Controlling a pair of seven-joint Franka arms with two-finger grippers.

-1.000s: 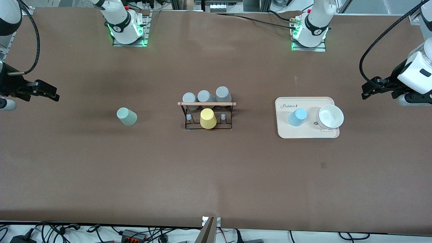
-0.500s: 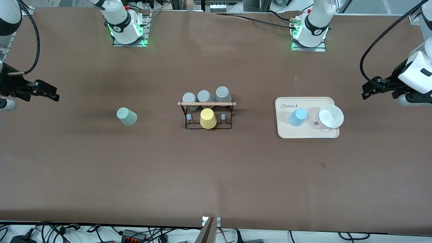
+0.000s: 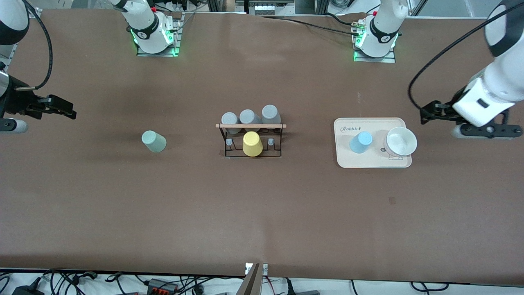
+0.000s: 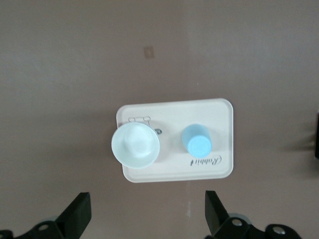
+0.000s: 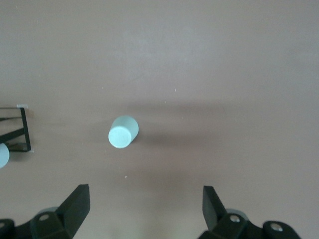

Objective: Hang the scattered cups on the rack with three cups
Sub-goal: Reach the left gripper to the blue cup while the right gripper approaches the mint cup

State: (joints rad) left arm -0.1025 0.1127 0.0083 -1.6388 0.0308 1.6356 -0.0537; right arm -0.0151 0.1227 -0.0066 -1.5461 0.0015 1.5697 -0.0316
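1. Pale sage green, the first scattered cup [image 3: 154,141] stands mouth-down on the bare table [image 3: 262,213] toward the right arm's end, untouched, well apart from the rack [image 3: 251,139].
2. We find the right gripper [image 3: 61,108] released, jaws spread wide and empty, up in the air over the table's edge; the green cup lies ahead of it, between it and the rack.
3. The light blue cup [image 3: 360,142] sits inverted on the cream tray [image 3: 372,162], beside a white bowl [image 3: 400,141].
4. The left gripper [image 3: 425,115] is likewise open and empty, over the table just off the tray; the blue cup lies ahead of its fingers.
5. The rack carries three grey cups [image 3: 249,118] and a yellow cup [image 3: 252,144].
6. We judge nothing hung yet; both cups remain.
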